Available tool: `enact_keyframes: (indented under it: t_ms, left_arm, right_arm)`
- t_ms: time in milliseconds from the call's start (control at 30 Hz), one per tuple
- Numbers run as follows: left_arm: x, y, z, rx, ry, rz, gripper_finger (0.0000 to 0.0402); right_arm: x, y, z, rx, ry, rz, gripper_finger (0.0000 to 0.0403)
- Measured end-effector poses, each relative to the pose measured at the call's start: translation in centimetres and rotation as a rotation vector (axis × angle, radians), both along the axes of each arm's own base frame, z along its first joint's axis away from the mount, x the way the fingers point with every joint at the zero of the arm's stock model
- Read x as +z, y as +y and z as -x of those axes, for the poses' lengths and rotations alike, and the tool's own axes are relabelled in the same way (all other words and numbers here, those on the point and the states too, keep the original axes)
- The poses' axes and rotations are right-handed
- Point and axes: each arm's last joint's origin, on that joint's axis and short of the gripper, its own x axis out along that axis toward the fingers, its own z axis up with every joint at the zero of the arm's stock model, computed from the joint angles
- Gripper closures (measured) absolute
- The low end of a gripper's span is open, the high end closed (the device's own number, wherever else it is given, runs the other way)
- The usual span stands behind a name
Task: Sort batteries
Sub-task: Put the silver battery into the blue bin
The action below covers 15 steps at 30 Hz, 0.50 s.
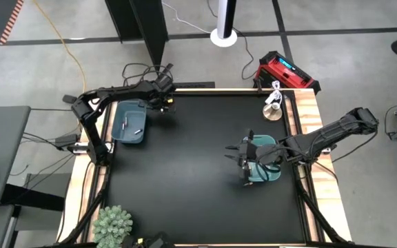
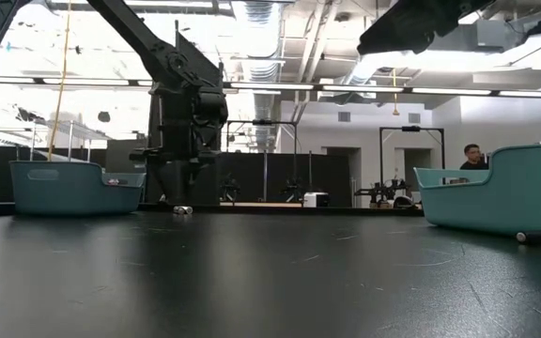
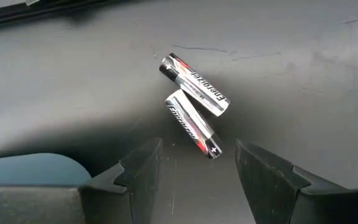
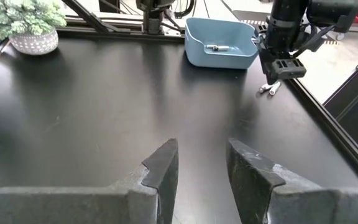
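Batteries (image 3: 193, 104) on table, below open left tool (image 3: 194, 169)

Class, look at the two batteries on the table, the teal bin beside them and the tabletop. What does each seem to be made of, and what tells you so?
Batteries: likely metal cells in a glossy printed wrap; silver sheen, bright highlights, lettering.
Teal bin: probably moulded plastic, smooth and matte; rounded rim, even colour.
Tabletop: a dark, slightly glossy sheet, material unclear; it shows soft reflections and fine scuffs.

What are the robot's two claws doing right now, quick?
Left gripper: open, empty, hanging over two batteries on the table.
Right gripper: open, empty, by the other bin.
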Motion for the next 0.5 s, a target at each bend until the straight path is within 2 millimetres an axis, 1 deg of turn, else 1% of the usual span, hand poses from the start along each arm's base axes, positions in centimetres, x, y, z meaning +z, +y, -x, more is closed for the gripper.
enact_keyframes:
  t_ms: [500]
  left_arm:
    - [-0.05,0.03,0.17,0.006,-0.001,0.017,0.0204]
  right_arm:
    - [0.0,0.36,0.1,0.015,0.0,-0.004,0.0253]
